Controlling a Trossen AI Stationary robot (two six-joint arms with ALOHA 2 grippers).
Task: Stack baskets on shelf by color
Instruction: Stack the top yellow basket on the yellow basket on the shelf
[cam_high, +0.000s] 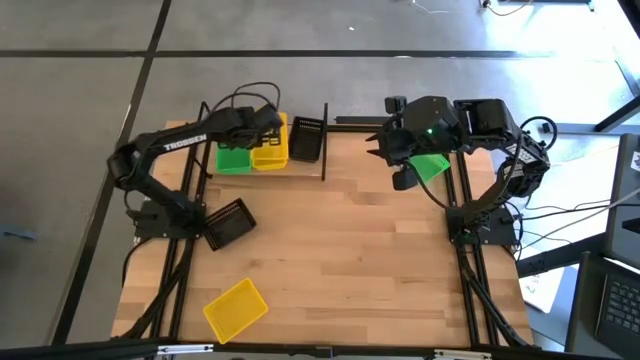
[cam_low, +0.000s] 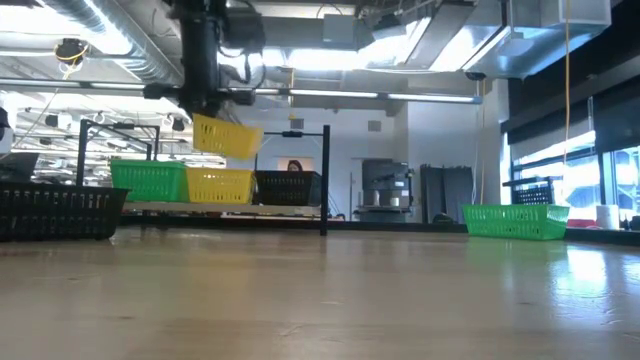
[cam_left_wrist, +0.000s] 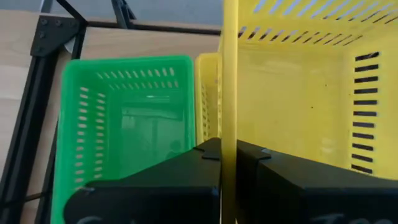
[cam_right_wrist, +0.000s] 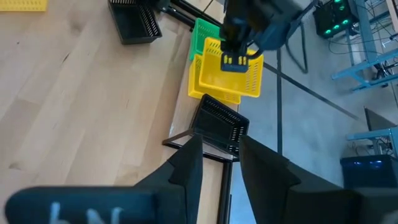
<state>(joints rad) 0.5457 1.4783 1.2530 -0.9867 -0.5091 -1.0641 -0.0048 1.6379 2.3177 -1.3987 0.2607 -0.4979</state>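
Perforated plastic baskets (cam_high: 268, 150) (wood shelf (cam_high: 300, 168))

3 baskets (cam_high: 265, 152) on shelf (cam_high: 300, 170), 1 held above

Bright, even light is cast from ceiling fixtures (cam_low: 300, 62) seen in the low view, with daylight admitted through windows (cam_low: 560, 160) on one side. A pale sheen is laid across the tabletop (cam_low: 330, 290), whose near part is rendered soft. Shadows under the arms are kept faint. The left gripper's fingers (cam_left_wrist: 186, 186) are blurred close up.
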